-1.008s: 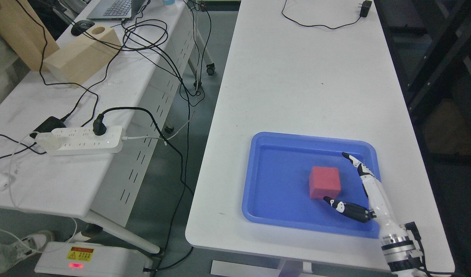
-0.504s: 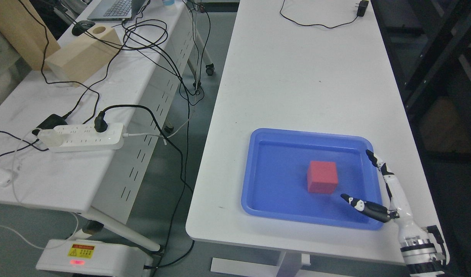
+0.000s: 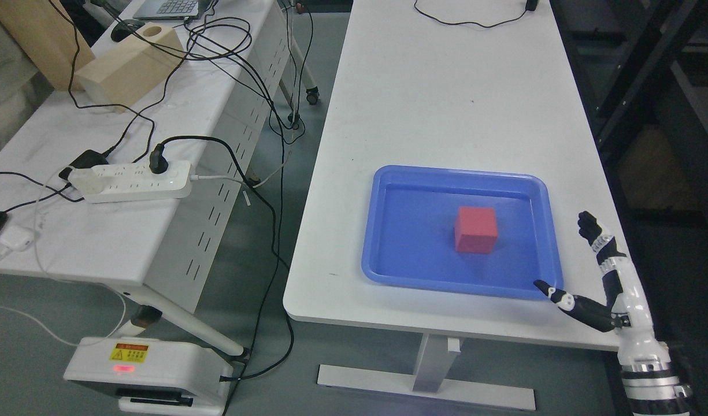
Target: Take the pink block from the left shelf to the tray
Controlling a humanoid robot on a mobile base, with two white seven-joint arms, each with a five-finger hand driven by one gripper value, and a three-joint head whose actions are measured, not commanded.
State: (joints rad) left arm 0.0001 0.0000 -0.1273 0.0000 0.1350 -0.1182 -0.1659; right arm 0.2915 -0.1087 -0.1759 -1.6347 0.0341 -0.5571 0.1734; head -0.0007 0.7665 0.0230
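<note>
The pink block (image 3: 475, 230) rests on the floor of the blue tray (image 3: 388, 263), near its middle, on the white table. My right hand (image 3: 569, 258) comes up from the lower right corner and hovers over the table just off the tray's right front corner. Its fingers (image 3: 593, 234) are spread and its thumb (image 3: 567, 301) points left; it holds nothing and does not touch the block. The left arm does not show.
A second white table (image 3: 88, 242) at the left carries a power strip (image 3: 131, 181), tangled black cables and a wooden box (image 3: 131, 63). A white floor unit (image 3: 148, 375) stands below it. A dark rack (image 3: 648, 69) runs along the right.
My right hand has drawn back to the right, from beside the block inside the tray to outside its right front corner. The whole picture has shifted, so the camera moved too.
</note>
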